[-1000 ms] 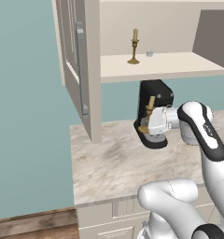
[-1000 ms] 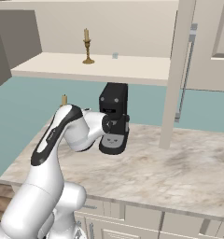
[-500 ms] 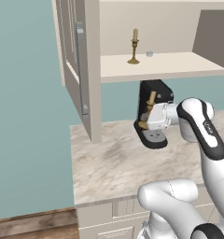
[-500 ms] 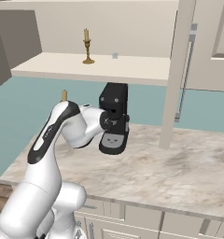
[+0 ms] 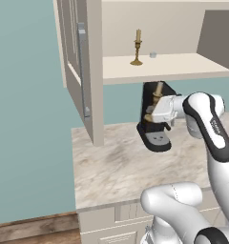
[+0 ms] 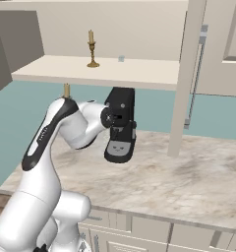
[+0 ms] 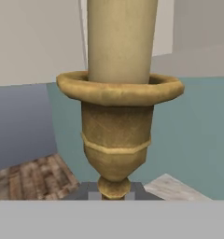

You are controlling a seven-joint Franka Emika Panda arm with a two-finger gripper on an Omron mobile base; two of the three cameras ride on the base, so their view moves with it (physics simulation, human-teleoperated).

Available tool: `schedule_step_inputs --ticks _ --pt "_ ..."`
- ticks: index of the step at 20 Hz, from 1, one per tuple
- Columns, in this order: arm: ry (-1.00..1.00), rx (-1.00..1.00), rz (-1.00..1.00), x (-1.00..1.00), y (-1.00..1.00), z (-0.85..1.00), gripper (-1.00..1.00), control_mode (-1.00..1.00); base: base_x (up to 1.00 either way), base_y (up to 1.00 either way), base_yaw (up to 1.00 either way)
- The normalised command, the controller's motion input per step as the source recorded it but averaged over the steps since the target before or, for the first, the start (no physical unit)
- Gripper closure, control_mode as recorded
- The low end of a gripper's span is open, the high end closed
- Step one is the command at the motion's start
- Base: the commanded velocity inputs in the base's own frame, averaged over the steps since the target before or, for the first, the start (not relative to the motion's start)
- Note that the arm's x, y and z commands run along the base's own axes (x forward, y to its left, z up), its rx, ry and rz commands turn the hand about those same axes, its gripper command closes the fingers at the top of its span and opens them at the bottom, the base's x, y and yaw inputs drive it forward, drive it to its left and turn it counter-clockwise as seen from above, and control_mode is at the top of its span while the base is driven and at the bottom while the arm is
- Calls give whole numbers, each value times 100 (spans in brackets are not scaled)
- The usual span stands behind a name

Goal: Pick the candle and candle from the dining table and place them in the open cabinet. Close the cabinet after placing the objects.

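Beige marble counter (image 5: 121, 167) w/ grey veins sits on cream panelled cupboards (image 6: 139, 231); teal wall behind, strip of wood floor (image 5: 35, 228) lower left in left base view. Above it hangs the wall cabinet (image 5: 95, 71), taupe panel door swung open w/ long silver bar handle (image 5: 83, 71), cream shelf (image 5: 164, 67) exposed. One candle (image 5: 137, 46) in brass stick stands upright on that shelf, toward the back, small pale object (image 5: 153, 55) just beside it. Black coffee machine (image 6: 121, 125) stands on the counter below the shelf. Gripper (image 5: 154, 107) hovers under the shelf's front edge, in front of the coffee machine, jaws pinched narrow on the 2nd candle (image 5: 157, 90): brass stem between the fingers, pale stub pointing up toward the shelf's underside. Hand view: cup and stem of the held candle (image 7: 118, 116) very close, upright, teal wall and bit of wood floor beyond. Held candle is lower than the shelved one and nearer the robot, well apart.
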Motion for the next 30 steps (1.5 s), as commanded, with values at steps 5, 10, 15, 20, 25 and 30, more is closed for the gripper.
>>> schedule_step_inputs --ticks 5,10,15,20,25,30 --pt "-3 -4 -1 0 -32 33 100 -100 0 0 0" --pt "-6 -5 -5 0 -35 40 100 -100 0 0 0" --pt "-6 -8 -9 9 -25 36 100 -100 0 0 0" --pt "-6 -9 -10 11 -8 37 100 -100 0 0 0" --pt "-3 -4 -10 12 -1 35 100 -100 0 0 0" --pt "-2 0 -5 15 0 31 100 -100 0 0 0"
